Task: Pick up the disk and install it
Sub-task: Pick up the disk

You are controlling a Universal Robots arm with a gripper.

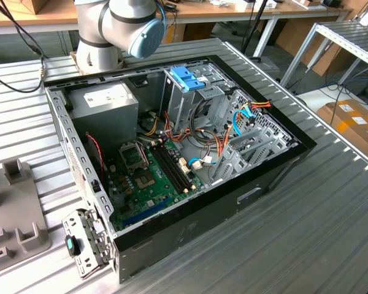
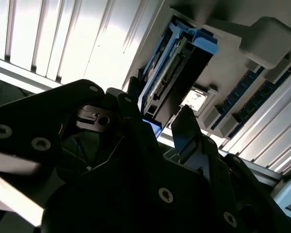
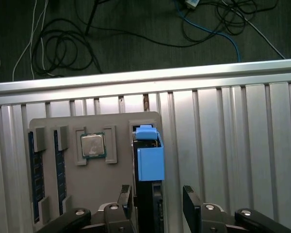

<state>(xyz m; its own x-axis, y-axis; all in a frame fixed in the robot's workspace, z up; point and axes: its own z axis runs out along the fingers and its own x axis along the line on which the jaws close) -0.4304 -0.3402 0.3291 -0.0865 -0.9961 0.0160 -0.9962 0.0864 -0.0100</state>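
Note:
The disk (image 3: 148, 162) stands on edge in a slot of the grey tray (image 3: 111, 184); its dark body sits between bright blue side rails. My gripper (image 3: 157, 199) is open just above it, one finger on each side. One fingertip (image 3: 127, 196) is close against the disk, while the other stands off with a gap. In the second wrist view the disk (image 2: 182, 68) shows edge-on beyond the gripper (image 2: 160, 124). The fingers hold nothing.
The tray also carries a processor chip (image 3: 92, 145) and two memory sticks (image 3: 35, 179). In the exterior view an open computer case (image 1: 172, 153) has a tall metal cage with a blue bracket (image 1: 187, 78). The grey tray (image 1: 12, 208) is at that view's left.

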